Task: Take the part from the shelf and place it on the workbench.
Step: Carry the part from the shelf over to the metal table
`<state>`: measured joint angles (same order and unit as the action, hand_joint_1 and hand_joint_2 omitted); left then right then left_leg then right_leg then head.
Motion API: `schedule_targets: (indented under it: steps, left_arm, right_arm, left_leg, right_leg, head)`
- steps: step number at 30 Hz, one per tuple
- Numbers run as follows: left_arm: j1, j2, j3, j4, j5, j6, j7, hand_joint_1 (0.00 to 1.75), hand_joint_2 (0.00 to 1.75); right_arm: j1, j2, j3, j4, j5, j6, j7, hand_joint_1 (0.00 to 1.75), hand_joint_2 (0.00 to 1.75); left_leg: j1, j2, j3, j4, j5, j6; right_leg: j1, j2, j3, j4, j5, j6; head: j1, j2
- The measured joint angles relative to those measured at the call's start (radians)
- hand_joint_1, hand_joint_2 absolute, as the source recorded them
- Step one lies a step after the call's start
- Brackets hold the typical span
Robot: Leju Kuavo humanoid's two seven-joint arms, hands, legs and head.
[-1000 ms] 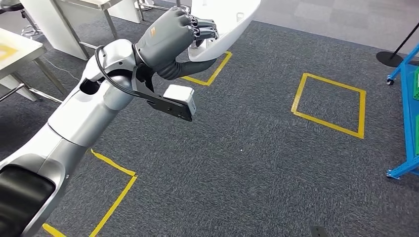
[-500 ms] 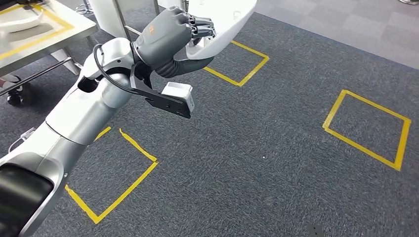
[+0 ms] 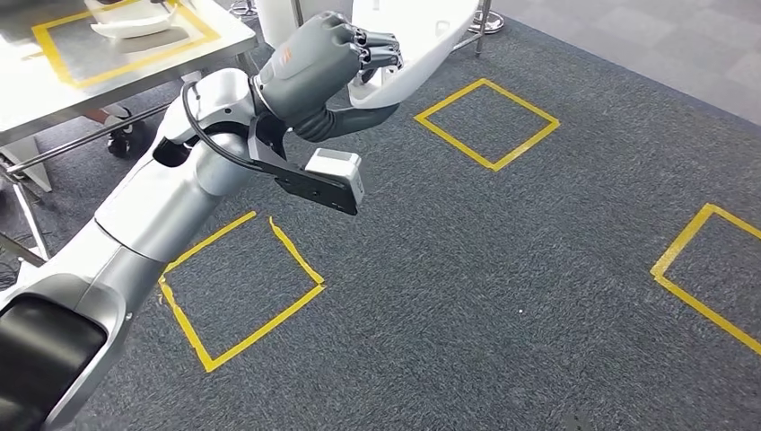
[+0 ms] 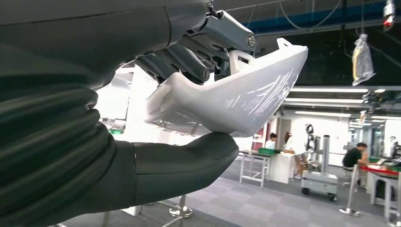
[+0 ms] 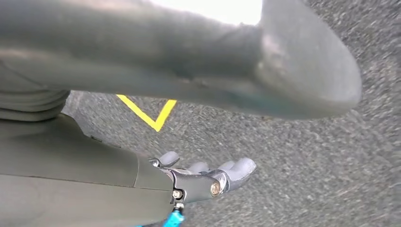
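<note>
Left hand [image 3: 319, 63] is gripping the white part [image 3: 422, 40], thumb under and fingers over, holding it raised above the carpet. Right hand [image 5: 208, 177] is hanging with fingers spread, holding nothing. Worktop [image 3: 54, 85] is sitting at far left

A glossy, smooth white plastic finish is seen on the part [image 3: 408, 49]. The left hand [image 3: 314, 63] is covered in matt grey plastic with a ribbed rubbery cuff. The floor [image 3: 502, 269] is laid with rough, dark speckled carpet, and the workbench [image 3: 54, 85] has a smooth, shiny white top.
</note>
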<state>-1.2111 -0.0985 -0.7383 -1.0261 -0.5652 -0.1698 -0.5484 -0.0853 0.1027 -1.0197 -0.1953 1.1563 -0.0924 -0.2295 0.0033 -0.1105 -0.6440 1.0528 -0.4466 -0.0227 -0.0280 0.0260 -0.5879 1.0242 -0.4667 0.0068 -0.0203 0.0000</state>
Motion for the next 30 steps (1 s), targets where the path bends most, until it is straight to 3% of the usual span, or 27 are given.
schedule_targets:
  steps: [2, 4, 5, 6, 7, 9, 11, 13, 14, 16, 17, 18, 20, 21, 23, 24, 26, 27, 28, 29, 30]
  left_arm:
    - [-0.003, 0.001, 0.0, 0.0, 0.0, -0.002, 0.0, 1.75, 1.75]
    - [-0.003, 0.0, 0.0, 0.001, 0.0, -0.004, 0.001, 1.75, 1.75]
    - [-0.002, 0.0, 0.0, 0.002, 0.0, -0.005, 0.001, 1.75, 1.75]
    - [-0.001, 0.0, 0.0, 0.003, 0.0, -0.006, 0.001, 1.75, 1.75]
    - [-0.002, 0.0, 0.0, 0.004, 0.0, -0.007, 0.002, 1.75, 1.75]
    - [-0.007, 0.0, 0.0, 0.004, 0.0, -0.007, 0.002, 1.75, 1.75]
    - [-0.012, -0.002, 0.0, 0.004, 0.0, -0.007, 0.001, 1.75, 1.75]
    - [-0.013, 0.0, 0.0, 0.005, 0.0, -0.007, 0.001, 1.75, 1.75]
    - [-0.013, 0.002, 0.0, 0.005, 0.0, -0.007, 0.001, 1.75, 1.75]
    - [-0.015, 0.002, 0.001, 0.005, 0.0, -0.007, 0.001, 1.75, 1.75]
    - [-0.016, 0.001, 0.0, 0.006, 0.0, -0.007, 0.002, 1.75, 1.75]
    - [-0.014, -0.001, 0.0, 0.006, 0.0, -0.007, 0.002, 1.75, 1.75]
    - [-0.008, -0.001, -0.001, 0.008, 0.0, -0.007, 0.002, 1.75, 1.75]
    - [-0.006, -0.001, -0.001, 0.009, 0.0, -0.007, 0.002, 1.75, 1.75]
    - [-0.005, -0.001, -0.001, 0.01, 0.0, -0.007, 0.003, 1.75, 1.75]
    - [-0.006, -0.001, -0.001, 0.011, 0.0, -0.007, 0.003, 1.75, 1.75]
    - [-0.008, -0.002, -0.001, 0.012, 0.0, -0.007, 0.002, 1.75, 1.75]
    - [-0.008, -0.002, -0.001, 0.012, 0.0, -0.007, 0.002, 1.75, 1.75]
    - [-0.008, -0.001, -0.001, 0.013, 0.0, -0.007, 0.003, 1.75, 1.75]
    - [-0.008, 0.0, 0.0, 0.014, 0.0, -0.007, 0.003, 1.75, 1.75]
    - [-0.009, 0.002, 0.0, 0.015, 0.0, -0.007, 0.003, 1.75, 1.75]
  right_arm:
    - [0.002, 0.001, 0.0, 0.0, 0.0, 0.0, 0.0, 0.0, 0.0]
    - [0.005, 0.001, 0.0, 0.0, 0.0, 0.0, 0.001, 0.0, 0.0]
    - [0.005, 0.001, 0.0, 0.0, 0.001, 0.0, 0.001, 0.0, 0.0]
    - [0.005, 0.001, 0.0, 0.0, 0.001, 0.0, 0.002, 0.0, 0.0]
    - [0.004, 0.001, 0.0, 0.0, 0.002, 0.0, 0.002, 0.0, 0.0]
    - [0.004, 0.002, 0.0, 0.0, 0.004, 0.001, 0.001, 0.0, 0.0]
    - [0.003, 0.003, 0.0, 0.0, 0.006, 0.003, 0.0, 0.0, 0.0]
    - [0.002, 0.003, 0.0, 0.0, 0.006, 0.005, -0.001, 0.0, 0.0]
    - [0.001, 0.004, 0.0, 0.0, 0.006, 0.005, -0.001, 0.0, 0.0]
    - [-0.001, 0.004, 0.0, 0.0, 0.006, 0.005, -0.003, 0.0, 0.0]
    - [0.0, 0.004, 0.0, 0.0, 0.006, 0.004, -0.003, 0.0, 0.0]
    - [0.002, 0.003, 0.0, 0.0, 0.007, 0.004, -0.002, 0.0, 0.0]
    - [0.005, 0.002, 0.0, 0.0, 0.007, 0.004, 0.0, 0.0, 0.0]
    - [0.005, 0.002, 0.0, 0.0, 0.007, 0.004, 0.001, 0.0, 0.0]
    - [0.005, 0.003, 0.0, 0.0, 0.007, 0.004, 0.003, 0.0, 0.0]
    - [0.005, 0.003, 0.0, 0.0, 0.008, 0.004, 0.003, 0.0, 0.0]
    - [0.004, 0.003, 0.0, 0.0, 0.007, 0.004, 0.004, 0.0, 0.0]
    - [0.004, 0.003, 0.0, 0.0, 0.007, 0.004, 0.004, 0.0, 0.0]
    - [0.003, 0.003, 0.0, 0.0, 0.007, 0.004, 0.004, 0.0, 0.0]
    - [0.002, 0.004, 0.0, 0.0, 0.007, 0.003, 0.004, 0.0, 0.0]
    - [0.002, 0.005, 0.0, 0.0, 0.007, 0.003, 0.004, 0.0, 0.0]
  left_leg:
    - [-0.004, 0.068, -0.048, 0.105, -0.059, -0.004]
    - [-0.002, 0.098, -0.108, 0.236, -0.114, -0.007]
    - [-0.002, 0.103, -0.12, 0.266, -0.119, -0.006]
    - [-0.002, 0.106, -0.111, 0.253, -0.104, -0.005]
    - [-0.003, 0.114, -0.082, 0.202, -0.075, -0.001]
    - [-0.013, 0.162, 0.001, 0.054, -0.021, 0.015]
    - [-0.023, 0.195, 0.039, -0.023, -0.005, 0.03]
    - [-0.024, 0.173, 0.038, -0.029, -0.002, 0.039]
    - [-0.022, 0.16, 0.038, -0.032, 0.001, 0.043]
    - [-0.014, 0.135, 0.039, -0.039, 0.009, 0.052]
    - [-0.011, 0.123, 0.038, -0.04, 0.011, 0.055]
    - [-0.009, 0.109, 0.036, -0.04, 0.012, 0.057]
    - [-0.007, 0.079, 0.032, -0.036, 0.013, 0.057]
    - [-0.007, 0.064, 0.031, -0.033, 0.013, 0.057]
    - [-0.004, 0.035, 0.029, -0.025, 0.012, 0.051]
    - [-0.003, 0.021, 0.027, -0.021, 0.011, 0.045]
    - [-0.002, -0.005, 0.017, -0.016, 0.013, 0.03]
    - [0.0, -0.018, 0.013, -0.018, 0.017, 0.021]
    - [0.001, -0.031, 0.009, -0.022, 0.022, 0.013]
    - [0.001, -0.029, 0.006, -0.023, 0.024, 0.007]
    - [-0.002, -0.008, -0.002, -0.013, 0.017, 0.002]
  right_leg:
    - [0.003, -0.026, 0.002, -0.004, 0.001, -0.012]
    - [0.007, -0.053, 0.002, -0.004, -0.001, -0.017]
    - [0.009, -0.067, 0.002, -0.004, -0.002, -0.018]
    - [0.01, -0.08, 0.003, -0.004, -0.002, -0.018]
    - [0.012, -0.093, 0.005, -0.003, -0.004, -0.018]
    - [0.018, -0.117, 0.01, -0.002, -0.008, -0.015]
    - [0.024, -0.139, 0.014, -0.001, -0.011, -0.007]
    - [0.026, -0.163, 0.018, -0.002, -0.014, 0.001]
    - [0.024, -0.157, 0.019, 0.001, -0.018, 0.006]
    - [0.018, -0.102, -0.001, 0.048, -0.051, 0.019]
    - [0.015, -0.065, -0.027, 0.103, -0.081, 0.024]
    - [0.014, -0.042, -0.061, 0.173, -0.113, 0.028]
    - [0.013, -0.031, -0.117, 0.279, -0.142, 0.033]
    - [0.012, -0.03, -0.122, 0.281, -0.129, 0.033]
    - [0.006, -0.011, -0.073, 0.171, -0.06, 0.034]
    - [0.002, 0.017, -0.041, 0.1, -0.035, 0.035]
    - [-0.003, 0.06, -0.001, 0.016, -0.015, 0.033]
    - [-0.002, 0.065, 0.001, 0.011, -0.019, 0.029]
    - [-0.001, 0.053, 0.002, 0.009, -0.016, 0.022]
    - [-0.002, 0.039, 0.004, 0.006, -0.012, 0.015]
    - [-0.003, 0.026, 0.006, 0.002, -0.009, 0.006]
  head:
    - [-0.005, 0.0]
    - [-0.007, 0.0]
    - [-0.007, 0.0]
    - [-0.007, 0.0]
    - [-0.007, 0.0]
    - [-0.007, 0.0]
    - [-0.006, 0.0]
    - [-0.006, 0.0]
    - [-0.006, 0.0]
    - [-0.005, 0.0]
    - [-0.003, 0.0]
    - [-0.002, 0.0]
    - [0.0, 0.0]
    - [0.0, 0.0]
    - [0.0, 0.0]
    - [0.001, 0.0]
    - [0.001, 0.0]
    - [0.002, 0.0]
    - [0.001, 0.0]
    - [0.002, 0.0]
    - [-0.002, 0.0]
